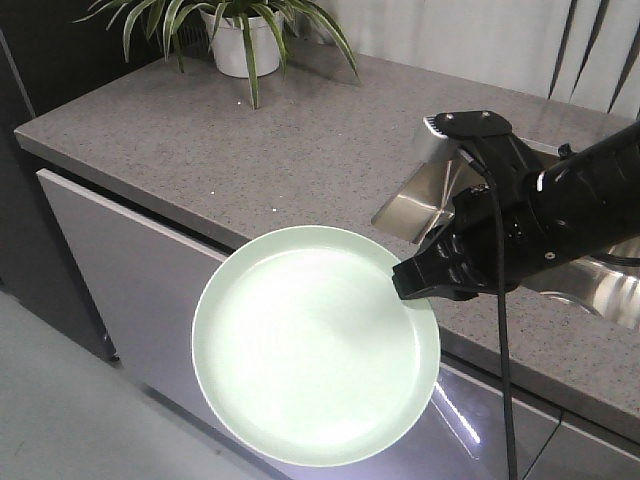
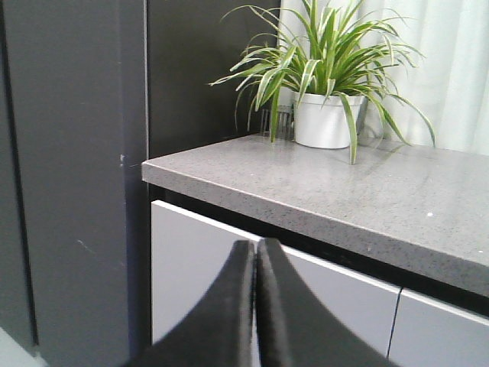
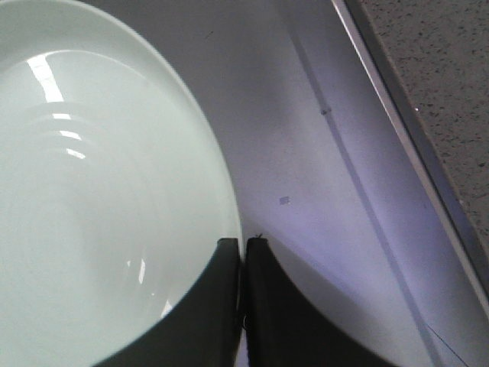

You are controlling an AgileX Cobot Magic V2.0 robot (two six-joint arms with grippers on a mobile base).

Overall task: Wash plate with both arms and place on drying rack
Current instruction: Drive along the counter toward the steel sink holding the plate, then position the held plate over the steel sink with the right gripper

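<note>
Your right gripper (image 1: 412,282): clamped on the rim of the plate (image 1: 315,355) | plate: mint green, face up, held in the air just off the front edge of the counter (image 1: 250,140) | your left gripper (image 2: 254,256): fingers pressed together, nothing between them, held level, higher than the counter top | plant (image 1: 235,35): on the counter's far corner

The plate (image 1: 315,345) hangs out past the front edge of the bench (image 1: 250,150), gripped at its rim by the right hand (image 1: 403,284) reaching from above the bench. A potted plant (image 1: 240,40) stands at the bench's back; the sink (image 1: 600,290) sits in the bench behind that hand.
</note>
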